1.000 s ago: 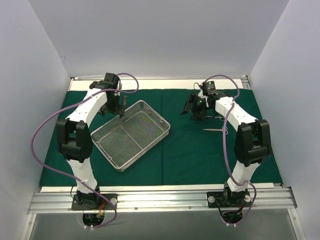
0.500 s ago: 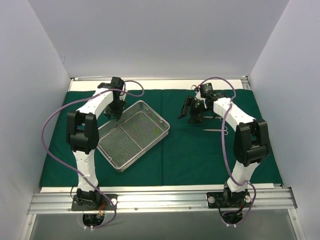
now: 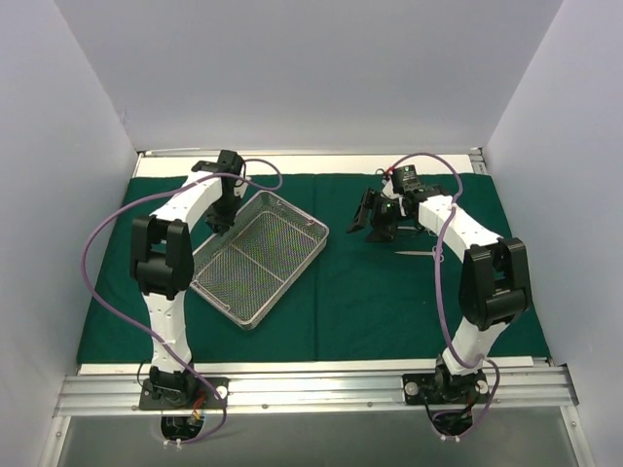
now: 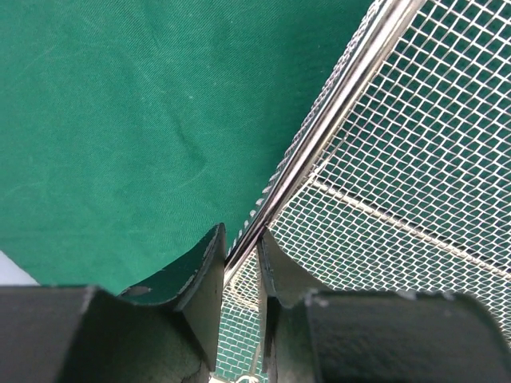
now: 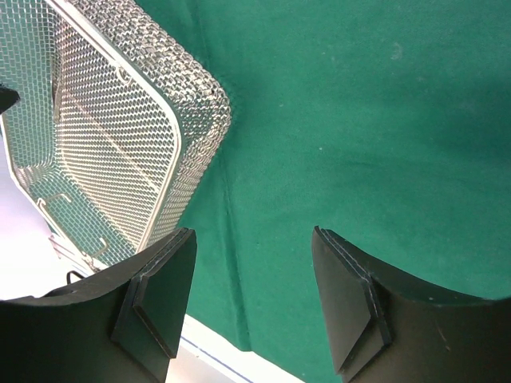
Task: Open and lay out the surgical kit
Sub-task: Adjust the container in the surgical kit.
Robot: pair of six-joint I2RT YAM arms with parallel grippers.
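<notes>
Tray (image 4: 399, 159) runs off-frame, rim pinched by left pincer (image 4: 242, 243).

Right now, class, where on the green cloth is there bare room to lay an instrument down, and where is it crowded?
Bare cloth lies between the mesh tray and the right arm. Crowded: by the right gripper and metal instrument, and where the left gripper grips the tray's rim.

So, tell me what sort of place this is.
Probably a robot lab test cell, not an operating room: plain white walls, left arm and right arm bolted to an aluminium rail, a wire-mesh tray and green cloth.
</notes>
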